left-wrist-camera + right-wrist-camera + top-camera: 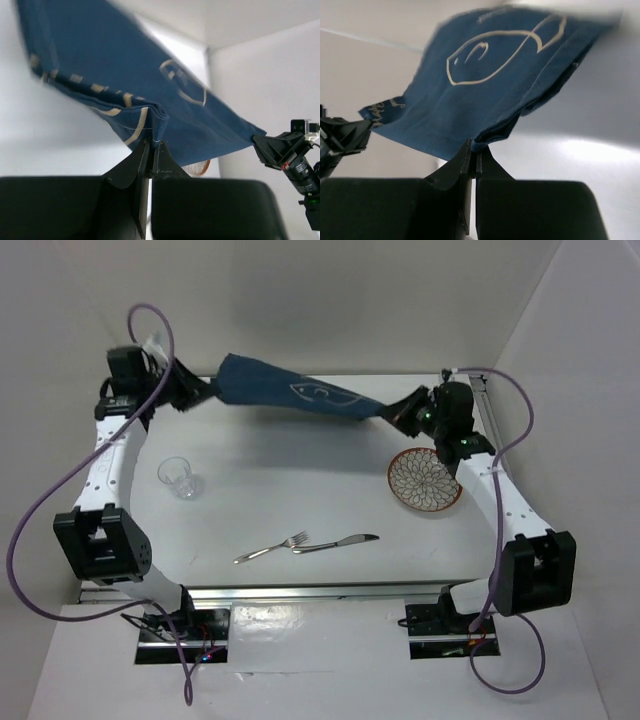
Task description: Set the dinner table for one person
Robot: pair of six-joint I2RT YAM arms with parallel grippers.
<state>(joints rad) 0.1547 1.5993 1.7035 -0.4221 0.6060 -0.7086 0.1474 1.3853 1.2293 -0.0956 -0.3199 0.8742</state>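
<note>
The navy blue placemat (290,390) with a white fish drawing hangs stretched in the air over the far side of the white dinner table (300,500). My left gripper (192,390) is shut on its left corner (152,131). My right gripper (393,412) is shut on its right corner (492,132). A patterned plate (425,480) lies at the right, a clear glass (178,477) at the left. A fork (270,548) and a knife (335,542) lie near the front middle.
White walls enclose the table at the back and the right. A metal rail (320,590) runs along the near edge. Purple cables (60,490) loop beside both arms.
</note>
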